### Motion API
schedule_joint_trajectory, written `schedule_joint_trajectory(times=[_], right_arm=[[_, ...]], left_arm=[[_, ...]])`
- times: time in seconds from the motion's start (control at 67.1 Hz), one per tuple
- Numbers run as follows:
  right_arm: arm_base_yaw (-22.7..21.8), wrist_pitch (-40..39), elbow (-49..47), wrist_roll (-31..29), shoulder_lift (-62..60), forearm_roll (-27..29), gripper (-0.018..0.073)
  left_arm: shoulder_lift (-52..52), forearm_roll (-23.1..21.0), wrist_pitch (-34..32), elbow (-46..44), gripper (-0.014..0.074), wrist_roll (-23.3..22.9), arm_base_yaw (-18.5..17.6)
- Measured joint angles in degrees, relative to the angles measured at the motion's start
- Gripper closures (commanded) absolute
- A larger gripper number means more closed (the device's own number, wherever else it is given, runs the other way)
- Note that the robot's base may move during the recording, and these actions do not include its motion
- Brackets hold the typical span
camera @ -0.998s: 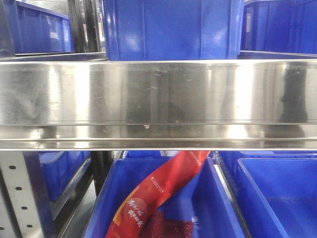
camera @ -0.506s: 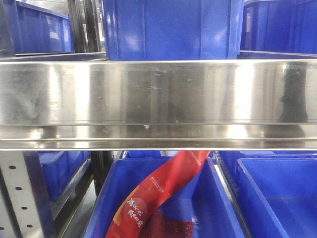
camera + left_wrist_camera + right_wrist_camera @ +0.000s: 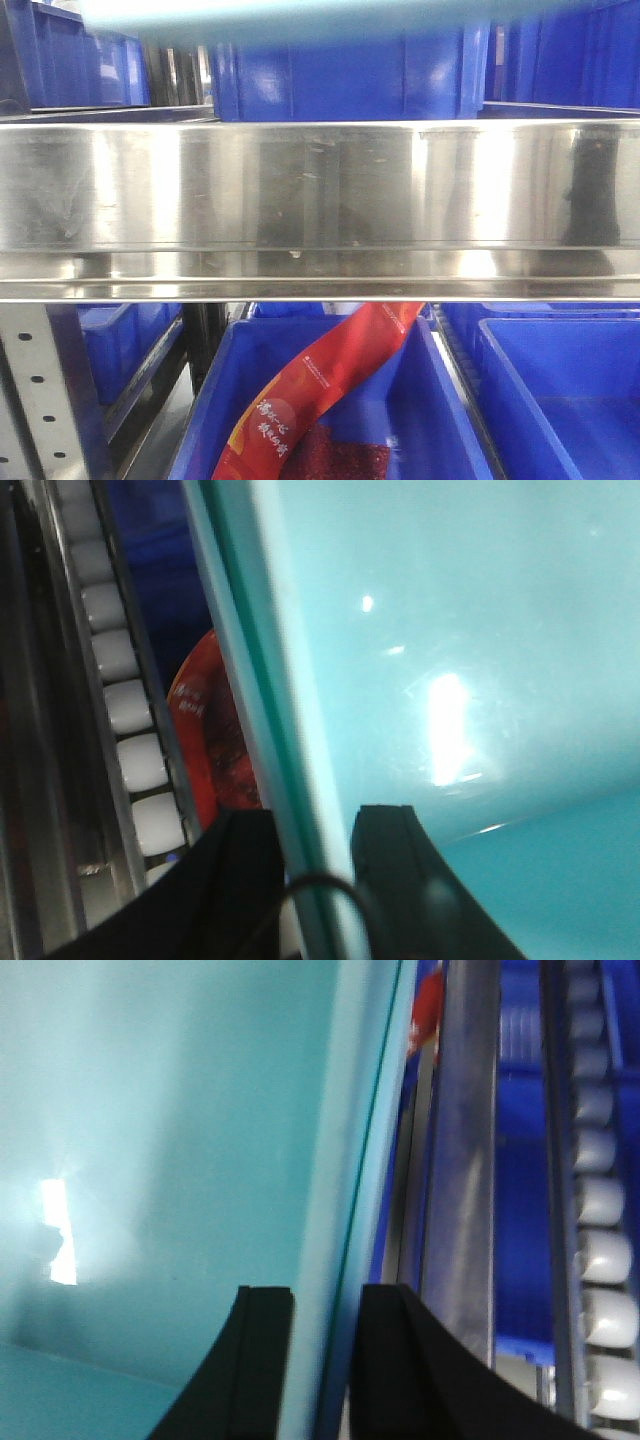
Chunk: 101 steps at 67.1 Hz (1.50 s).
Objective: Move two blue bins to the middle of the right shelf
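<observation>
- A pale sky-blue bin [image 3: 300, 18] is now coming into the front view along the top edge, as a blurred light band that was not showing in either earlier picture.
- That band is now covering the upper part of the royal-blue crate [image 3: 345, 85] standing on the steel shelf [image 3: 320, 185], whose wall was showing up to the top of the picture before.
- The band is also reaching across the top left, cutting over the upper rim of the left royal-blue crate [image 3: 75, 70].
- Its edges are smearing, which fits a bin in motion.
</observation>
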Motion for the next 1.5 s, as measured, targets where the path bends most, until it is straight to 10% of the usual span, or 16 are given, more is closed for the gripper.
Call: schedule_joint_trajectory(times=[0.417,0.715,0.849,1.162,1.385,1.504], right_arm=[[0.0,-3.7,5.1,-0.1,1.4,-0.5,0.0638],[-0.1,-6.4,5.1,-1.1,1.2,-2.8,0.0083],[-0.2,-6.7,5.1,-1.2,1.2,-3.0,-0.0010],[-0.2,-5.9,1.9,-1.1,-2.4,-3.2,0.0209],[-0.2,-7.6,1.9,-0.6,-9.4,-6.5,0.0730],[-0.2,-9.6,5.5,0.8,-13.1,-9.9,0.0718]], left_arm=[[4.9,1.5,2.7,0.0,0.0640,-0.1,-0.7],[5.1,1.8,2.4,-0.2,0.0169,0.4,-1.0],[5.1,1.8,2.1,-0.2,-0.0023,0.5,-1.0],[-0.3,1.8,1.5,-0.3,0.0087,0.5,-1.0],[-9.0,4.8,-1.7,-0.4,0.0584,-0.7,-1.0],[-12.3,9.2,-2.9,-0.3,0.0708,-2.8,-1.0]])
